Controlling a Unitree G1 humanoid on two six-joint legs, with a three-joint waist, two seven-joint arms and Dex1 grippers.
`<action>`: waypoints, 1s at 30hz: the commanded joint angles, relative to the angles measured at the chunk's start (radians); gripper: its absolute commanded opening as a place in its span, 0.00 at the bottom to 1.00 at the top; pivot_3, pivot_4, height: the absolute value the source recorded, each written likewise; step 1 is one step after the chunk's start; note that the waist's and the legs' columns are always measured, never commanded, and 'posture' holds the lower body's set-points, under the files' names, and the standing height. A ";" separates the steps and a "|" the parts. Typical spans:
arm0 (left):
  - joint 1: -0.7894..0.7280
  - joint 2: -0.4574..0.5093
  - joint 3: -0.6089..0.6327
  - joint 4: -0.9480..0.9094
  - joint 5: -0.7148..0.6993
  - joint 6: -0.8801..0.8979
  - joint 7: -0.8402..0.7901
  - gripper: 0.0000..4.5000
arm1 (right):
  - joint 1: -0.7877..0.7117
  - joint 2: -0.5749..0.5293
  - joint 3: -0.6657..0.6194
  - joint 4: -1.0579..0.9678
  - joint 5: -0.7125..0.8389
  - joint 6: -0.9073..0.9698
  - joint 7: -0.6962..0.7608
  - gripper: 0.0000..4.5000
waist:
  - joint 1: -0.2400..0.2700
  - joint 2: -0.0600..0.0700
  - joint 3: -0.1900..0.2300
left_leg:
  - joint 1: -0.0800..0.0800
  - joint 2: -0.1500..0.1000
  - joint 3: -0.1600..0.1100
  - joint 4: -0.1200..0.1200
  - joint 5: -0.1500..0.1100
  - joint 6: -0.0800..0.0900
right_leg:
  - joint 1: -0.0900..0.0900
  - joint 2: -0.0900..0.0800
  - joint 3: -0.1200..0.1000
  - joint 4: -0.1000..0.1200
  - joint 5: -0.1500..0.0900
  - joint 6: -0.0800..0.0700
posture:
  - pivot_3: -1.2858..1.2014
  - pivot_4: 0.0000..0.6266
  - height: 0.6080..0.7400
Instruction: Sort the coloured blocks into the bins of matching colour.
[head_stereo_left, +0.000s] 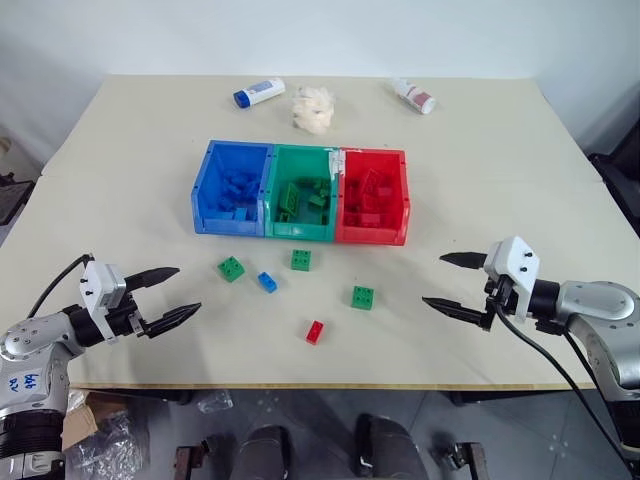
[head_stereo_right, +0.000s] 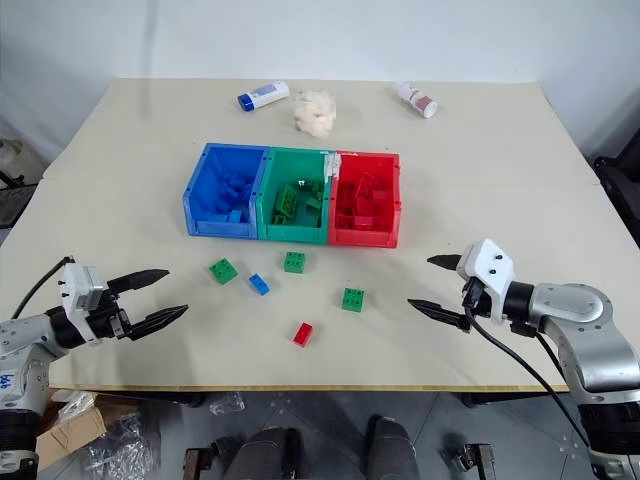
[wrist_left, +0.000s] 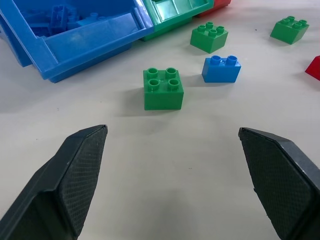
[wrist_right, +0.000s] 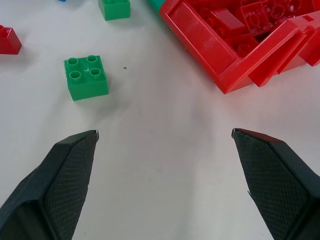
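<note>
Beige tabletop (head_stereo_left: 120, 180) is carrying five loose blocks (head_stereo_left: 300, 260) between both wide-spread, empty grippers (left (head_stereo_left: 172, 294), right (head_stereo_left: 448, 281)), near the bins (head_stereo_left: 303, 232).

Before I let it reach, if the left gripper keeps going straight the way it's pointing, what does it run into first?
Probably the nearest green block, roughly centred ahead of the open left gripper. The blue block lies just beyond. Its height above the table is unclear.

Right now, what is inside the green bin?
The green bin holds several green blocks piled loosely. Their exact number cannot be counted, because they overlap, and the bin's bottom beneath them is covered.
</note>
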 joint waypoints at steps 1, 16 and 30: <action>-0.016 0.012 0.015 -0.028 -0.023 -0.005 -0.010 1.00 | -0.005 0.007 -0.020 -0.009 0.001 -0.021 -0.010 0.99 | 0.000 0.000 0.000 | 0.000 0.000 0.000 0.000 0.000 0.000 | 0.000 0.000 0.000 0.000 0.000 0.000 | 0.52 0.24 1.00; -0.104 -0.026 -0.064 0.003 -0.011 0.079 0.028 1.00 | 0.047 0.021 -0.046 -0.046 0.013 0.067 -0.079 0.99 | 0.008 0.000 0.000 | 0.001 0.000 0.002 0.001 0.000 0.000 | 0.000 0.000 0.002 0.003 0.000 0.000 | 0.52 0.24 1.00; -0.127 -0.048 -0.065 0.055 -0.006 -0.003 -0.025 1.00 | 0.220 -0.104 -0.194 -0.180 0.067 0.169 -0.017 0.99 | 0.019 -0.001 0.000 | 0.003 0.001 0.004 0.006 0.000 0.001 | 0.000 0.001 0.005 0.004 0.002 -0.002 | 0.52 0.24 1.00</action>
